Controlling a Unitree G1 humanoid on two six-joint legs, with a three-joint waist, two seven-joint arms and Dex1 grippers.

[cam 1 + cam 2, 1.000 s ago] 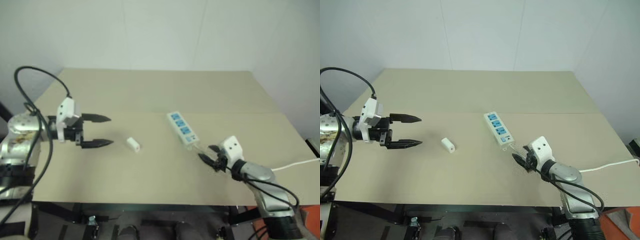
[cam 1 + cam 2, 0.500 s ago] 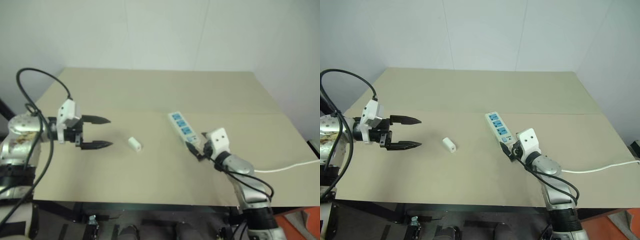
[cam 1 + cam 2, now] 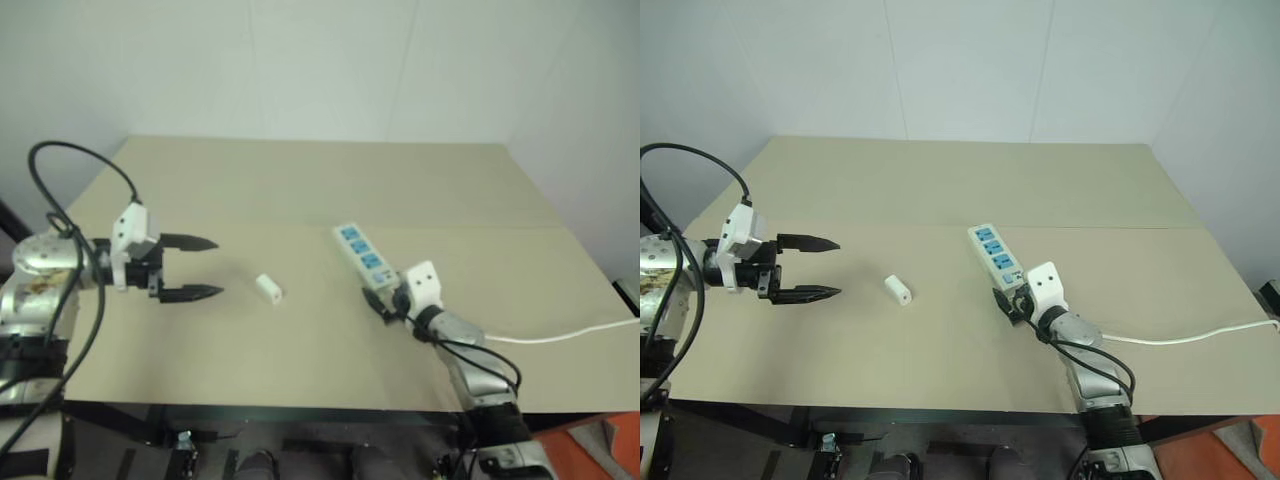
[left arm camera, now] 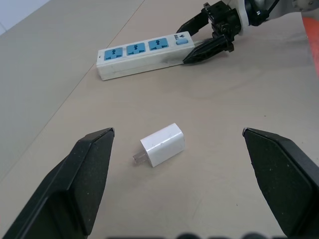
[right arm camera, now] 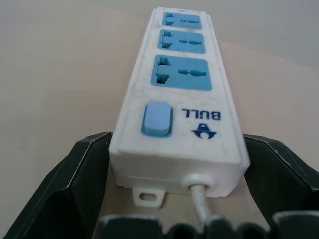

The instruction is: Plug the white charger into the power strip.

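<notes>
The white charger (image 3: 267, 288) lies flat on the tan table, prongs toward my left gripper (image 3: 216, 267), which hovers open a short way to its left, pointing at it. In the left wrist view the charger (image 4: 162, 144) rests between and beyond the two wide-spread fingers. The power strip (image 3: 360, 255) lies right of centre, blue sockets up. My right gripper (image 3: 1010, 303) is open at the strip's cord end. In the right wrist view its fingers (image 5: 84, 174) flank that end of the power strip (image 5: 177, 99), one on each side.
The strip's thin white cord (image 3: 560, 335) trails right across the table (image 3: 300, 190) to its right edge. A seam runs across the tabletop. A white wall stands behind the table's far edge.
My right gripper has moved left along the cord to the strip's end, and its fingers now straddle that end. The left gripper, the charger and the strip have stayed put.
</notes>
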